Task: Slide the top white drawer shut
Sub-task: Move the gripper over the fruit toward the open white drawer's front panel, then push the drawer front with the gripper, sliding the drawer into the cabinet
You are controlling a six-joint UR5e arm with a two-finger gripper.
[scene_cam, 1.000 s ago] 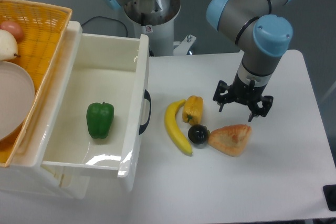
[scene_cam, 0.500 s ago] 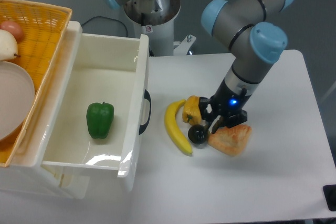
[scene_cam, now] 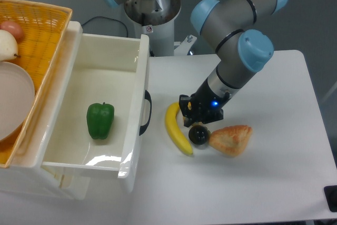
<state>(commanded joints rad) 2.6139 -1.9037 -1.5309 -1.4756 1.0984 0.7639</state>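
The top white drawer (scene_cam: 141, 67) stands pulled far out of the cabinet at the left, its front panel facing the table's middle. Its curved black handle (scene_cam: 146, 113) sits on that panel. A green pepper (scene_cam: 100, 120) lies inside. My gripper (scene_cam: 200, 112) hangs well above the fruit to the right of the drawer, roughly a hand's width from the handle and not touching it. Its black fingers look nearly closed, with nothing held between them. The arm leans down from the upper right.
A banana (scene_cam: 176, 129), a dark round fruit (scene_cam: 199, 134) and a bread piece (scene_cam: 230, 139) lie by the gripper; a yellow pepper is mostly hidden beneath it. An orange wicker basket (scene_cam: 42, 30) with a plate (scene_cam: 13, 104) tops the cabinet.
The gripper has swung left and down, from above the bread to over the yellow pepper, closer to the drawer front. The drawer and the fruit have stayed put.
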